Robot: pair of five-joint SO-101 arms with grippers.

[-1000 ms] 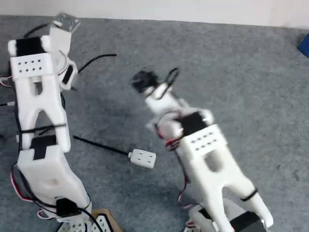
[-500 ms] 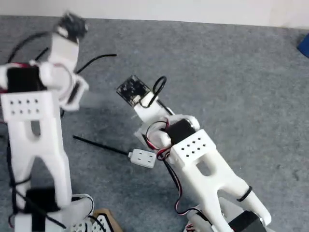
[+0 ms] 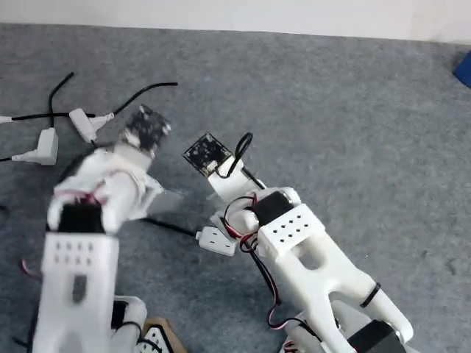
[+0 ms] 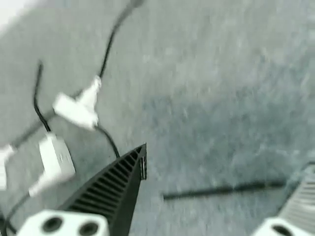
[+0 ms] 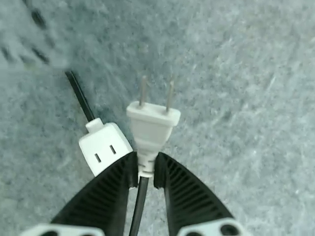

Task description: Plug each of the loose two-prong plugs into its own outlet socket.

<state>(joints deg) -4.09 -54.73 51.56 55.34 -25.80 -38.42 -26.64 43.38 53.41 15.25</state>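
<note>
The right gripper [image 5: 145, 160] had its black ribbed fingers [image 5: 110, 189] clamped on the neck of a white two-prong plug [image 5: 152, 122]. The plug's prongs pointed away from the wrist, over the grey carpeted surface [image 5: 246, 73]. Just beside the plug lay a white rectangular outlet socket [image 5: 105, 147], with its two slots showing and a thin black cable [image 5: 78, 96] running from its far end. The left gripper [image 4: 226, 160] hung with its fingers wide apart and nothing between them. Near it on the surface lay a white cord end [image 4: 74, 109] and a second white cord end [image 4: 56, 156]. Whether these were plugs or sockets could not be told.
</note>
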